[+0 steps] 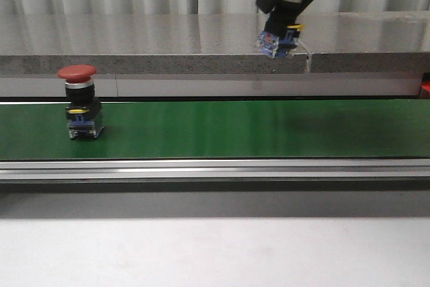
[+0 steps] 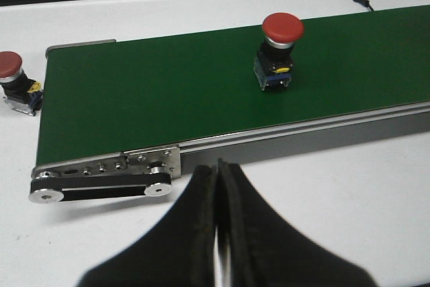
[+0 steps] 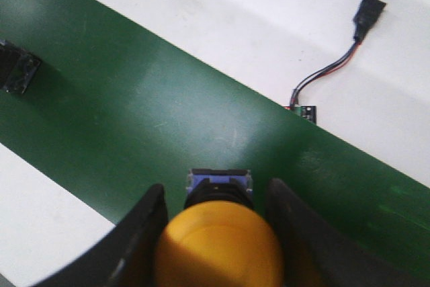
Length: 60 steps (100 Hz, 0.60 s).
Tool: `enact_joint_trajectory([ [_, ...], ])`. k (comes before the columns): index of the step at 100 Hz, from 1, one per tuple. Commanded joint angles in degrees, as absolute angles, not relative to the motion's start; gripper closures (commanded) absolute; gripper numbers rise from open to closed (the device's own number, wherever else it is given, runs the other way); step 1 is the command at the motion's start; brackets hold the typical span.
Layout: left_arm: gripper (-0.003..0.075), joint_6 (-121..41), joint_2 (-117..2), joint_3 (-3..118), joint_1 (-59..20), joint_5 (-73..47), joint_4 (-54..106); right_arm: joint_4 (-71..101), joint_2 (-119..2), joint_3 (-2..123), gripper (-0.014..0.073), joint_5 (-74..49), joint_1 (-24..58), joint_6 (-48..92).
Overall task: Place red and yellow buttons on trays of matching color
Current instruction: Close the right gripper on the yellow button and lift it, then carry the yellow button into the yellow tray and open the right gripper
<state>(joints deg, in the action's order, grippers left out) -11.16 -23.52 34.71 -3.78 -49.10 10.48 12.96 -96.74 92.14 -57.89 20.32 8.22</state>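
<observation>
A red-capped button (image 1: 76,102) (image 2: 279,48) stands upright on the green conveyor belt (image 1: 235,129), towards its left end. A second red button (image 2: 15,82) lies on the white table just off the belt's end. My right gripper (image 1: 285,5) (image 3: 216,199) is shut on a yellow button (image 1: 281,35) (image 3: 218,247) and holds it in the air, high over the right part of the belt. In the left wrist view my left gripper (image 2: 218,166) is shut on nothing, above the white table beside the belt's roller end. Only the edge of a red tray is in view.
A grey stone ledge (image 1: 168,45) runs behind the belt. A small black connector on red and black wires (image 3: 349,45) lies on the white table beyond the belt. The belt's metal side rail (image 2: 302,129) and drive pulleys (image 2: 101,189) lie close to my left gripper.
</observation>
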Motion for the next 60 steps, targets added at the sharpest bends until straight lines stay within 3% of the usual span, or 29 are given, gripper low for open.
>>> enact_joint_trajectory([
  [1,0.0741,-11.27,-23.75,36.29,-4.16,-45.45,11.9,13.74,-92.07,93.51,0.0607,-56.69,17.98,7.72],
  [34,0.0741,-11.27,-23.75,36.29,-4.16,-45.45,11.9,13.45,-84.09,88.73,0.0607,-57.35,6.6,7.15],
  [60,0.0741,-11.27,-23.75,36.29,-4.16,-45.45,11.9,13.11,-76.91,80.53,0.0607,-53.6,-8.12,5.92],
])
